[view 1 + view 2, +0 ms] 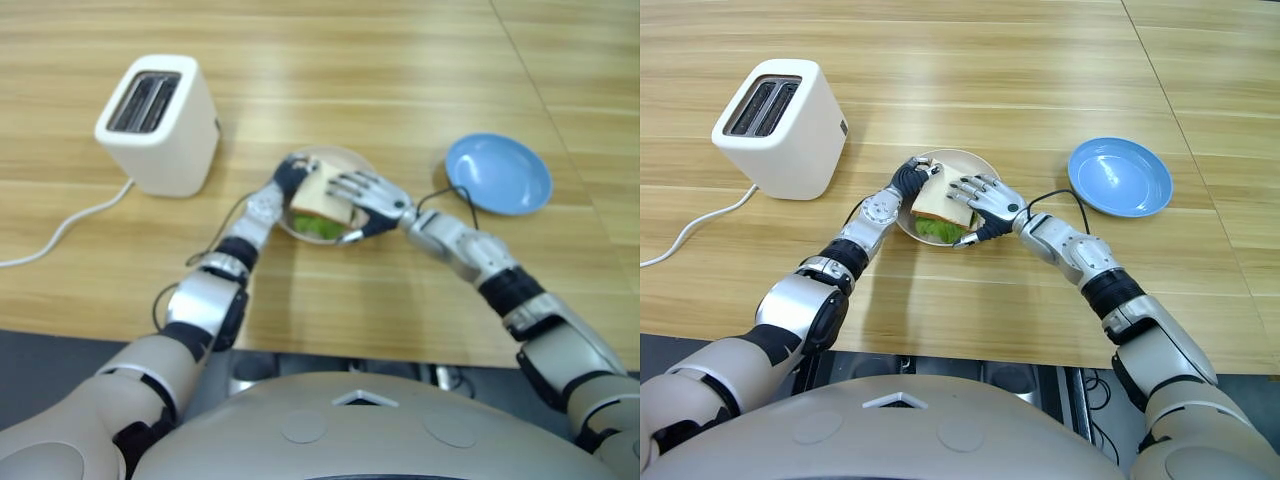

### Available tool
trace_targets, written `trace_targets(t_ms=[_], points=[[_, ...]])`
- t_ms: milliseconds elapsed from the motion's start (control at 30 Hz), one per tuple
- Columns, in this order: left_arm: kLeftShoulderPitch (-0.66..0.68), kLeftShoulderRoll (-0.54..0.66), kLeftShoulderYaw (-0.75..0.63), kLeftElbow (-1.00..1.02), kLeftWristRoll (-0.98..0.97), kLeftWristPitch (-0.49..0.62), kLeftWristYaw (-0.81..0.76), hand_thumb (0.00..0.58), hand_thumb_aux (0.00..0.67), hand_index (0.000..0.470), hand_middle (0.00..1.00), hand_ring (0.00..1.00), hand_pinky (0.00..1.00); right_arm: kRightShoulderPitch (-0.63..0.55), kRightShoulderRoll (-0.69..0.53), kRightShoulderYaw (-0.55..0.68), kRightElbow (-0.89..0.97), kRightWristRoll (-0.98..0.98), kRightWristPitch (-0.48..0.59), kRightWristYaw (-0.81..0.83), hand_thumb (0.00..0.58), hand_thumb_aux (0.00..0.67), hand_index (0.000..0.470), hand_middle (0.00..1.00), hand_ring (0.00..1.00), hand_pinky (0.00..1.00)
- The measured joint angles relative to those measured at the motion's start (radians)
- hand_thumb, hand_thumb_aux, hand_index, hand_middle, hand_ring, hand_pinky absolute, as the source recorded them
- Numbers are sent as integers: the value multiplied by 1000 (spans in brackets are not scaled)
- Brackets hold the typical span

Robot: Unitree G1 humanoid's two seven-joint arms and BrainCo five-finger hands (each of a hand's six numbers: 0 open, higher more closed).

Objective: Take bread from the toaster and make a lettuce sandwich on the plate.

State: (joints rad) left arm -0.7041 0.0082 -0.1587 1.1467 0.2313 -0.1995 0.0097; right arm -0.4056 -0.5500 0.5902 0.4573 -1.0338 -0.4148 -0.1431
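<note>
The bread slice (943, 196) lies tilted over the lettuce (934, 231) on the round pale plate (972, 158), mid-worktop (990, 80). The left hand (910, 179) is curled on the slice's left edge. The right hand (991, 200) clasps its right side, fingers spread on top. Bread is probably light, soft and crushable: hold by the crust edges, lightly. The lettuce looks limp and ruffled.

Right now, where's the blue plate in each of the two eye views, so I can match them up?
Left eye view: the blue plate lies right of centre, in the upper half of the picture.
Right eye view: the blue plate is again right of centre in the upper half, slightly nearer the middle.
Shared landmark: the white toaster stands at upper left in both views.
</note>
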Motion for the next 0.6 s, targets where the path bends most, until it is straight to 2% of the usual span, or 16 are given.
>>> trace_targets(t_ms=[33,67,100,200,300,400,467,600], points=[[4,3,-2,-2,4,0,10,104,63,43,918,918,918,-2,5,2,3,0,2,7,0,0,0,0,0,0],[15,10,-13,-21,19,-1,32,0,0,0,400,400,400,-3,13,4,7,0,5,15,0,0,0,0,0,0],[22,17,-21,-35,35,-2,47,0,0,0,0,0,0,-4,18,4,7,0,8,16,0,0,0,0,0,0],[79,65,-44,-170,111,-8,155,0,0,0,0,0,0,-10,35,8,7,0,17,23,0,0,0,0,0,0],[139,182,7,-478,183,-8,300,0,0,0,0,0,0,-8,32,19,14,-1,25,34,0,0,0,0,0,0],[200,262,82,-774,241,24,376,0,0,0,0,0,0,-4,30,31,28,-1,33,34,0,0,0,0,0,0],[247,280,104,-882,248,47,378,0,0,0,0,0,0,-2,28,32,36,-1,36,34,0,0,0,0,0,0],[310,281,108,-945,182,58,282,0,0,0,0,0,0,34,13,-6,1,32,8,-33,0,0,0,0,0,0]])
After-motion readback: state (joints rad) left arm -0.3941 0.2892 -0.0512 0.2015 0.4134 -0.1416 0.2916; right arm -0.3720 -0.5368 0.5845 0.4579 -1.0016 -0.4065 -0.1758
